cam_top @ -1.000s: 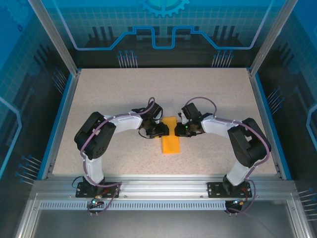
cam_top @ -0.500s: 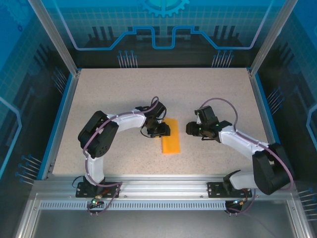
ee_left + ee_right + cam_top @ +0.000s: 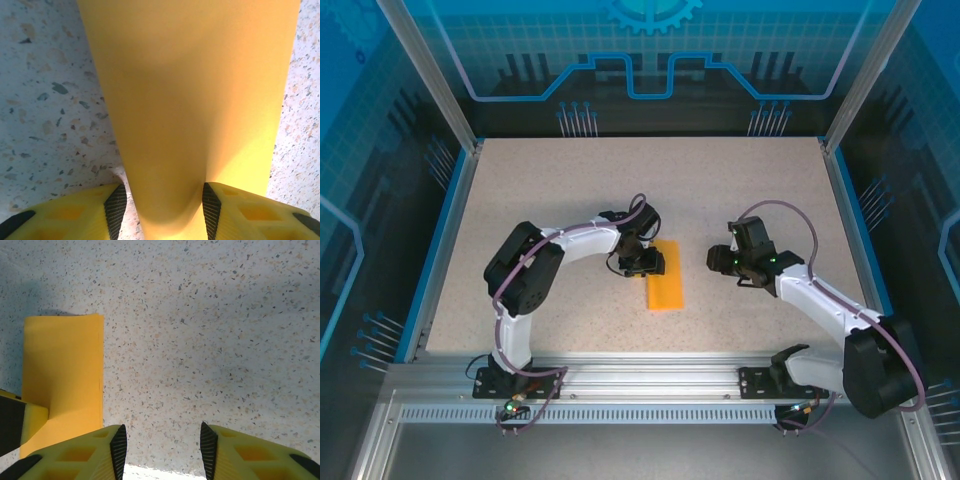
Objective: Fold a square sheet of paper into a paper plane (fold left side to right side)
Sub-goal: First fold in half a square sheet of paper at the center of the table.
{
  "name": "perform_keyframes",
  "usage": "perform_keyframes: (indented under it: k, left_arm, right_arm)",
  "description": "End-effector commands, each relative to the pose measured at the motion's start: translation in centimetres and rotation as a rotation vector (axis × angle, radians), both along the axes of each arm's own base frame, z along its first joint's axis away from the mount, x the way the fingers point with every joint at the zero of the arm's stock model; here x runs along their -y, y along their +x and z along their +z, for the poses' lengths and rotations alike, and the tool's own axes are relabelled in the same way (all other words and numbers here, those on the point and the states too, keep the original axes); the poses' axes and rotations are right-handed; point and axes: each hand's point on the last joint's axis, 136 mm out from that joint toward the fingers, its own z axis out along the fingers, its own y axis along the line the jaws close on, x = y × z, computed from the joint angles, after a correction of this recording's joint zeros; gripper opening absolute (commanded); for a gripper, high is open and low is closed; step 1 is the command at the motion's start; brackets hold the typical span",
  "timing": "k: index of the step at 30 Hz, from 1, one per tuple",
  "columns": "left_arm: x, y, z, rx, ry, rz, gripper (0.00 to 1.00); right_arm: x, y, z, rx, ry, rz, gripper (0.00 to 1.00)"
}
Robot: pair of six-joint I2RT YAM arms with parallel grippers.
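Orange paper sheet [image 3: 665, 288] centre-frame, folded to narrow strip; L gripper [image 3: 161, 200] part-open at its edge, R gripper [image 3: 162, 440] part-open, empty. Nose/wing folds prob. remain.

My workspace, for anyone curious: a flat speckled beige stone-look table top [image 3: 570, 190] edged with thin blue trim [image 3: 438, 250]. Silver slotted aluminium rails [image 3: 650, 375] run along my near side, and glossy blue printed wall panels [image 3: 650, 60] box it in.

Speckled tabletop [image 3: 720, 180] enclosed by blue-patterned walls [image 3: 650, 60].
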Motion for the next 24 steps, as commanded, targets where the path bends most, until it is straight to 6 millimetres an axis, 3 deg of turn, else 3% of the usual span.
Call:
perform_keyframes:
  k: [1, 13, 24]
  left_arm:
    - [0.8, -1.6, -3.0, -0.047, 0.032, -0.062, 0.50]
    - [0.9, -1.7, -3.2, -0.054, 0.038, -0.068, 0.50]
    - [0.8, -1.7, -3.3, -0.053, 0.046, -0.070, 0.50]
  right_arm:
    - [0.8, -0.5, -0.3, -0.010, -0.013, -0.018, 0.47]
    - [-0.1, -0.4, 0.3, 0.010, 0.120, -0.014, 0.65]
    - [-0.1, -0.4, 0.3, 0.007, 0.126, -0.014, 0.66]
